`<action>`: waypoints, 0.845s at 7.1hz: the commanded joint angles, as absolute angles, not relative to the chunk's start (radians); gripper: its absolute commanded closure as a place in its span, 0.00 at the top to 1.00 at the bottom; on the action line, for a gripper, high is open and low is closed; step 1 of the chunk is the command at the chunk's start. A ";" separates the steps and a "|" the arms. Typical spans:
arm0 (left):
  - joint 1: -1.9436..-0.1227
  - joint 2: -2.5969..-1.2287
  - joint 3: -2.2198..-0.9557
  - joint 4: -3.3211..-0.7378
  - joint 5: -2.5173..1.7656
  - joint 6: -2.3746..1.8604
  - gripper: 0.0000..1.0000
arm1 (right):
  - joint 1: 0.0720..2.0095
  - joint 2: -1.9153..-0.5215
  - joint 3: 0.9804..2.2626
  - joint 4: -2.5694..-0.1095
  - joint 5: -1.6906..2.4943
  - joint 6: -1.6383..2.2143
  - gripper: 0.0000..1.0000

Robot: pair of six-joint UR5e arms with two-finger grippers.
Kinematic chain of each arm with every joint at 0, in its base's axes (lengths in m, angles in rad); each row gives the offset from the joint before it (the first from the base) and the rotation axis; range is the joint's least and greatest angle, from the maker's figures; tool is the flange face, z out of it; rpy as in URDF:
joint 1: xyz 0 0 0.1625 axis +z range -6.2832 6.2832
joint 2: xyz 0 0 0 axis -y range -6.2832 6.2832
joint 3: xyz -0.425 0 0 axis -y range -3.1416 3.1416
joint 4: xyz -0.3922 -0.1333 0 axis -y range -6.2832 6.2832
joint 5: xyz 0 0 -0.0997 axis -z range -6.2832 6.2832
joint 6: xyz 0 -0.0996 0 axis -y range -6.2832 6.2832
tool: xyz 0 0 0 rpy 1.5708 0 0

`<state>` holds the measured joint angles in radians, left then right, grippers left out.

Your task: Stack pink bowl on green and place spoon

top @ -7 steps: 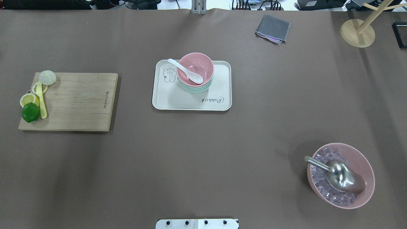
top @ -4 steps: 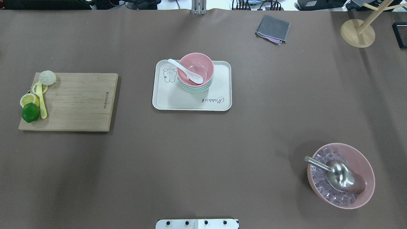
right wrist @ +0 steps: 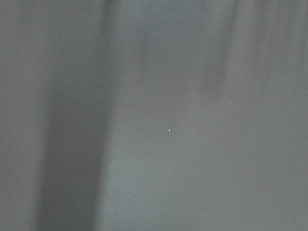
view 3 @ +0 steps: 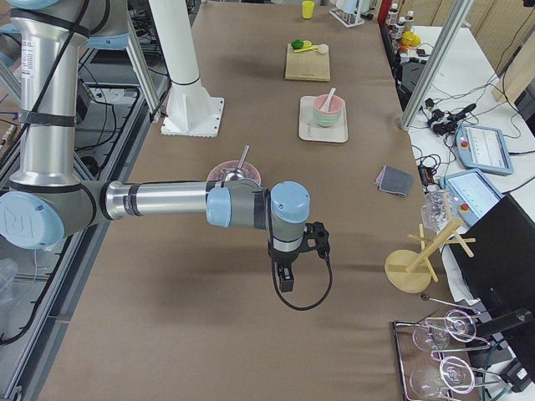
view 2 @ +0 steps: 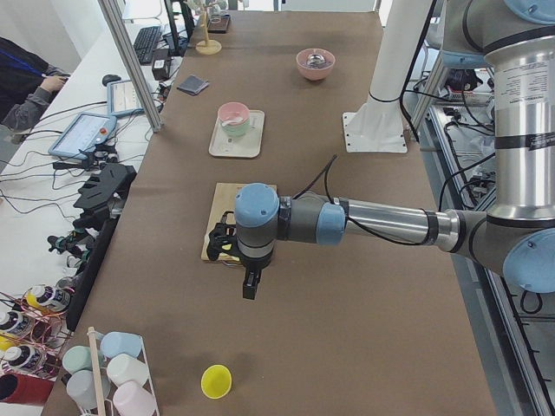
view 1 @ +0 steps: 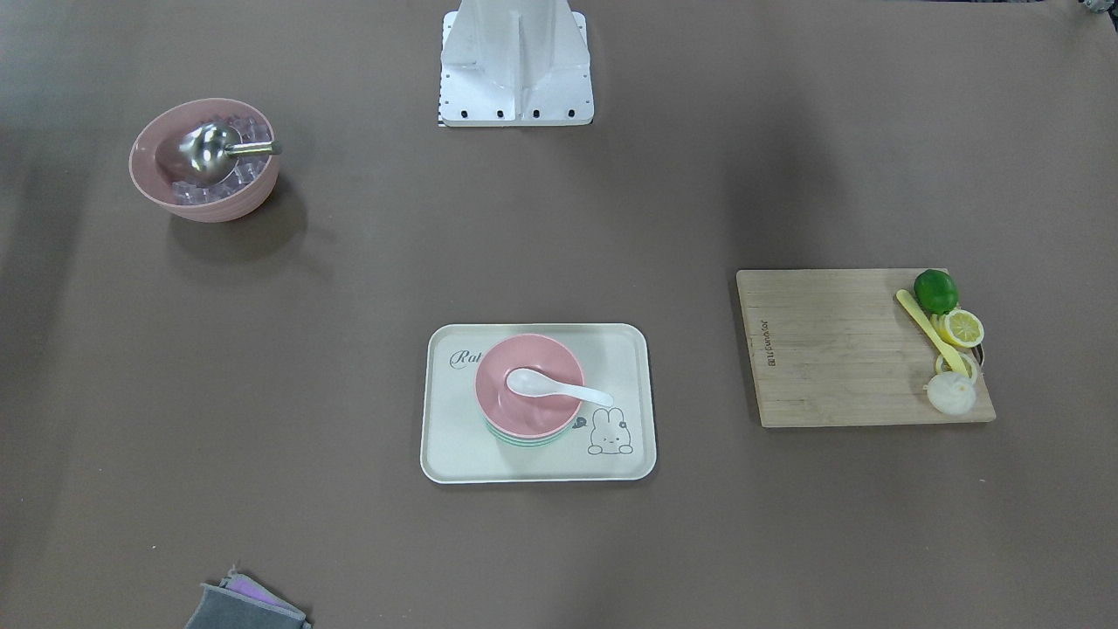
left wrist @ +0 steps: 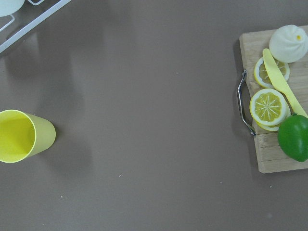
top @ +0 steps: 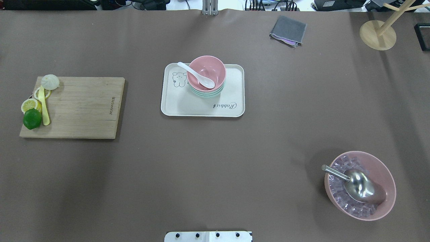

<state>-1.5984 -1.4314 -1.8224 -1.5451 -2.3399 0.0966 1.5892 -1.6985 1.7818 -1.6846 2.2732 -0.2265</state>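
Pink bowl (top: 211, 69) sits nested on the green bowl (top: 206, 95), both on the cream tray (top: 201, 108) mid-table. White spoon (top: 196, 75) lies in the pink bowl, scoop inside, handle sticking out over the rim toward the tray's rabbit print. Both arms are well away from the tray. Left gripper (view 2: 249, 288) hangs over bare table just off the fruit end of the cutting board (top: 84, 107). Right gripper (view 3: 286, 280) is over bare table near the ice bowl (top: 383, 168). Both show from the side cameras only, so I can't tell whether the fingers are apart or together.

Robotics lab, industrial robot arm (view 2: 381, 224), white mounting pedestal (view 2: 386, 78), teach pendant (view 2: 84, 134), loose cables (view 3: 439, 117), keyboard (view 2: 149, 41) on side bench (view 2: 78, 87)
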 commanded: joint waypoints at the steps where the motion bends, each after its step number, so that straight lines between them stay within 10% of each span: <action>1: -1.598 -1.414 -1.833 -1.546 -2.338 0.097 0.98 | 1.589 -1.704 1.781 -1.684 2.273 -0.230 1.00; 6: -1.598 -1.393 -1.848 -1.546 -2.341 0.097 0.98 | 1.589 -1.706 1.781 -1.684 2.273 -0.230 1.00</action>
<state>-1.5984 -1.4012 -1.8426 -1.5462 -2.3390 0.0966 1.5892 -1.7057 1.7810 -1.6843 2.2734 -0.2301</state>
